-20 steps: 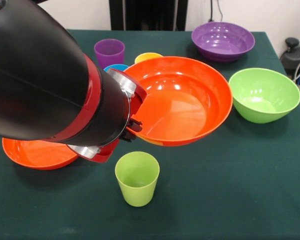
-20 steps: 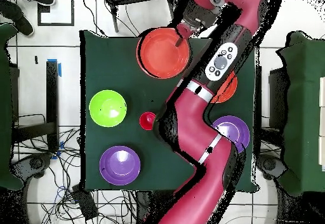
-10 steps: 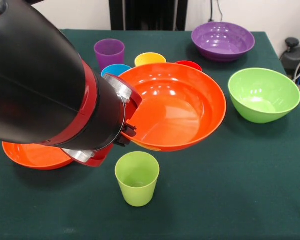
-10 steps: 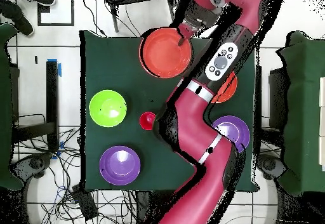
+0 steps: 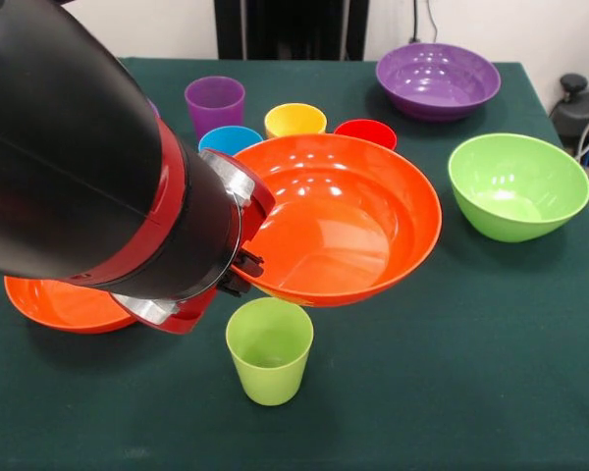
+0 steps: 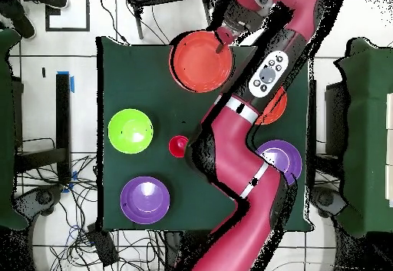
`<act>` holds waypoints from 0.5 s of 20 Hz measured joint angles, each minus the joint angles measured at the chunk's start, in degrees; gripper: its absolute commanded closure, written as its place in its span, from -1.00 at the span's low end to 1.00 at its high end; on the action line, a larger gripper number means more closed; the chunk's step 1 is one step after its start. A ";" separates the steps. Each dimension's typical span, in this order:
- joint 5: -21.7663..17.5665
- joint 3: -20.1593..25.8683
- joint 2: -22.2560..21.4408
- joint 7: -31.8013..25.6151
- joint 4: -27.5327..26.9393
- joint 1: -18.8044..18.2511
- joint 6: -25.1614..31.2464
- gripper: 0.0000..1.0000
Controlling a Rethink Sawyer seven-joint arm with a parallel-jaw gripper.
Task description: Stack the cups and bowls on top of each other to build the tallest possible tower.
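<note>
Orange and glossy, the wide bowl [image 5: 339,221] hangs tilted above the worktop [image 5: 471,373], its rim pinched by the hand [image 5: 247,267] at its left edge. The light green cup [image 5: 269,350] stands upright just below the bowl's near rim (whether they touch, I cannot tell). Behind sit 4 cups: purple [image 5: 215,103], blue [image 5: 226,139], yellow [image 5: 294,121], red [image 5: 365,132].

A robotics lab: a table [image 6: 153,68] draped in dark green cloth stands on a pale tiled floor [image 6: 84,22] marked with black tape, loose cables [image 6: 73,199] trailing around it. A red industrial arm [image 6: 246,153] reaches over the table, dark equipment [image 6: 368,130] set along the sides.
</note>
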 measured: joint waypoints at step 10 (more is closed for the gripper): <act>-1.61 1.00 0.00 0.00 0.00 0.00 0.00 1.00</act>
